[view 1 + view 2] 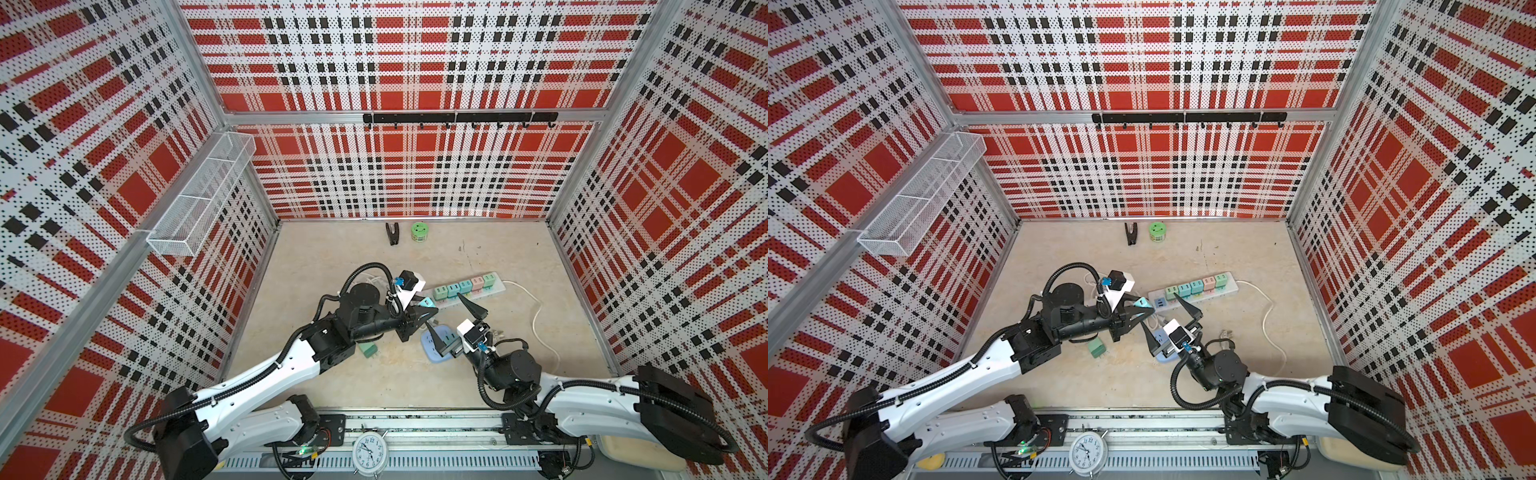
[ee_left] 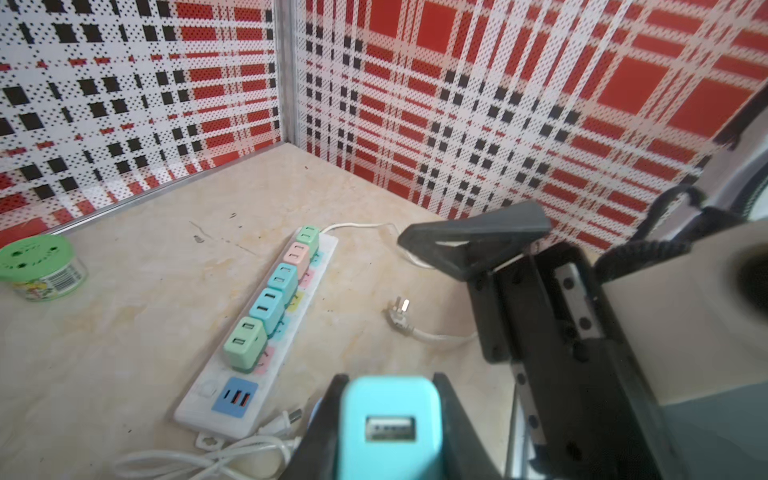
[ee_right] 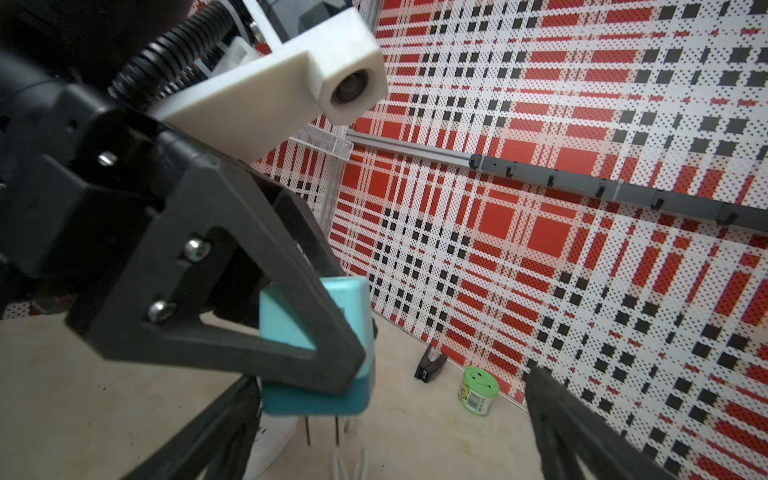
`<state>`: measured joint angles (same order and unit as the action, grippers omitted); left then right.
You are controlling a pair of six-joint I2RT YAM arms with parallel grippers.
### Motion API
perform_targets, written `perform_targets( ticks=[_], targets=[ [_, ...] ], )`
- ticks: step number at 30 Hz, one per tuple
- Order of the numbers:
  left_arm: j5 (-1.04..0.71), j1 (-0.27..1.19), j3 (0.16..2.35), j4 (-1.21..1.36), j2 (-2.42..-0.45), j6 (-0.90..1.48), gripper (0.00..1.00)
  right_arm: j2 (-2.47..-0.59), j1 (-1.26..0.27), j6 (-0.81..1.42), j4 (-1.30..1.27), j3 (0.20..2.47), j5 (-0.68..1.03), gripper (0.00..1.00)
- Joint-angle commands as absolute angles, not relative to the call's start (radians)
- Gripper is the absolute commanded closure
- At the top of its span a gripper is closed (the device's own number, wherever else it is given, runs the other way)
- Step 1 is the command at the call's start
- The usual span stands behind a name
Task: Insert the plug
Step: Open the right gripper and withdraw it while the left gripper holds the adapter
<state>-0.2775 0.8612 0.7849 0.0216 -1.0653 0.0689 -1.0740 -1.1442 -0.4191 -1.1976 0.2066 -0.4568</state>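
Note:
My left gripper [image 1: 429,311] is shut on a teal USB charger plug [image 2: 388,419], which it holds above the floor near the end of the white power strip [image 2: 322,253]. The plug [image 3: 316,401] hangs with two thin prongs [image 3: 322,428] pointing down. Several pastel chargers sit in a row in the strip [image 1: 496,286]. My right gripper [image 1: 453,322] stands wide open just beside the plug, and its fingers [image 1: 1187,308] touch nothing. In both top views the two grippers meet at the middle of the floor.
A lilac adapter [image 1: 430,347] lies under the right gripper and a dark green plug [image 1: 368,351] under the left arm. The strip's white cable [image 1: 538,316] and loose end plug [image 2: 401,311] lie to the right. A green tub [image 1: 419,231] and black clip [image 1: 392,233] stand by the back wall.

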Motion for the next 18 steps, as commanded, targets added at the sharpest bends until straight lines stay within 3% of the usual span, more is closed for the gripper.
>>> perform_targets(
  ticks=[1,11,18],
  targets=[
    [-0.227,0.869,0.721,0.019,-1.078,-0.05,1.0,-1.032,-1.126,-0.393,-1.247,0.179,-0.538,0.0],
    [-0.228,0.942,0.644,0.104,-1.182,-0.209,1.0,-0.908,-0.705,-0.045,-0.9,0.166,-0.402,0.0],
    [-0.154,1.015,0.661,0.099,-1.271,-0.162,1.0,-0.849,-0.524,0.091,-0.836,0.102,-0.391,0.0]
  ],
)
